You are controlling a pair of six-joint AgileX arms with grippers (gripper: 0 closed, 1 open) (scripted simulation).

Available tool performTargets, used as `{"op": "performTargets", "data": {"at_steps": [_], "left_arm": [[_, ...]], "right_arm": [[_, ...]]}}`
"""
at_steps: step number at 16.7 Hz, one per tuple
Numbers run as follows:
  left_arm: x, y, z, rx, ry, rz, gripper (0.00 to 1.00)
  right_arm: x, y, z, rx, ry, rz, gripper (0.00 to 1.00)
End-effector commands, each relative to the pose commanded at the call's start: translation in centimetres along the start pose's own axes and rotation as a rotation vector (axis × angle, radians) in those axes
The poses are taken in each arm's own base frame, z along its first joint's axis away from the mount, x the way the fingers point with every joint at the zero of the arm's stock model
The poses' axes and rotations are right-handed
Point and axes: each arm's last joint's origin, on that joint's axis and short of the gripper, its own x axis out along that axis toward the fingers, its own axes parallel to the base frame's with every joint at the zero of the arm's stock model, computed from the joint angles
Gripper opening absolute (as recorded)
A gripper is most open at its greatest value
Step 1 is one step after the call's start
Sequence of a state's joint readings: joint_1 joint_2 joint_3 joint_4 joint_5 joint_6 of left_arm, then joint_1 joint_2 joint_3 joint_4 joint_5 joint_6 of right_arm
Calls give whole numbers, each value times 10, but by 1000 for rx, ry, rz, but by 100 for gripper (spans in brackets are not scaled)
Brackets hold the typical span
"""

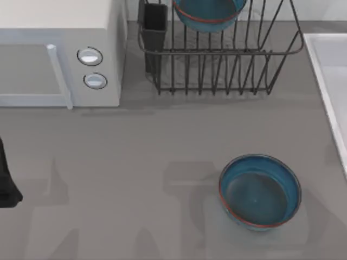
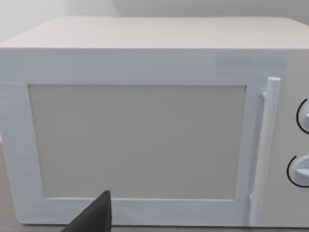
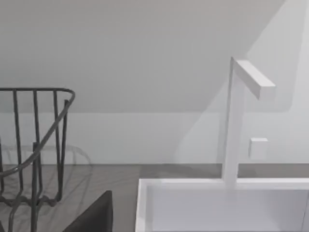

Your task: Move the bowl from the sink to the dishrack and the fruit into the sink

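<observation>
Overhead, you look down on a plain grey counter (image 1: 135,162) with soft shadows lying across its middle. A teal-blue bowl (image 1: 260,192) with a thin orange-red rim sits upright on the counter at about 4 o'clock, well apart from everything else. At 12 o'clock stands the dark wire dishrack (image 1: 217,59), its black cutlery cup (image 1: 154,24) at its 9 o'clock corner, and a second, look-alike bowl (image 1: 209,13) rests tilted among the bars at the far edge. A white microwave (image 1: 59,54) with two round knobs fills the 10 o'clock corner, just beside the rack. At 3 o'clock you see the pale raised rim of the sink (image 1: 325,70), only partly in view.

A dark piece of your left arm (image 1: 6,181) shows at the 9 o'clock edge. From the left wrist you face the microwave's door, its upright handle (image 2: 263,145) and the knobs, with one dark tip of the left end effector (image 2: 94,215) low in the picture; whether it is released or clenched you cannot tell.

From the right wrist you get what the overhead view lacks: a pale wall behind the counter, a white angular faucet (image 3: 239,116) rising from the sink's rim, and the rack's end bars. One dark tip of the right end effector (image 3: 94,215) shows there; its state cannot be told either.
</observation>
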State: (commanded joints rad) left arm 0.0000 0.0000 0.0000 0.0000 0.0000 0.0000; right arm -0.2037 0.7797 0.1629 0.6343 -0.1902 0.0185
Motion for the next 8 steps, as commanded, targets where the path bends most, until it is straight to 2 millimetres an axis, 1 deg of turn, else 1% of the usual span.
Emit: {"op": "performTargets", "data": {"at_steps": [2,4,6,8], "left_arm": [[0,0,0,0,0,0,100],[0,0,0,0,0,0,100],[0,0,0,0,0,0,100],[0,0,0,0,0,0,100]], "right_arm": [[-23,10,-4,2,-4,1,100],[-40,17,-11,4,-3,2,100],[-51,22,-20,3,2,4,100],[-58,25,-27,1,9,6,100]]}}
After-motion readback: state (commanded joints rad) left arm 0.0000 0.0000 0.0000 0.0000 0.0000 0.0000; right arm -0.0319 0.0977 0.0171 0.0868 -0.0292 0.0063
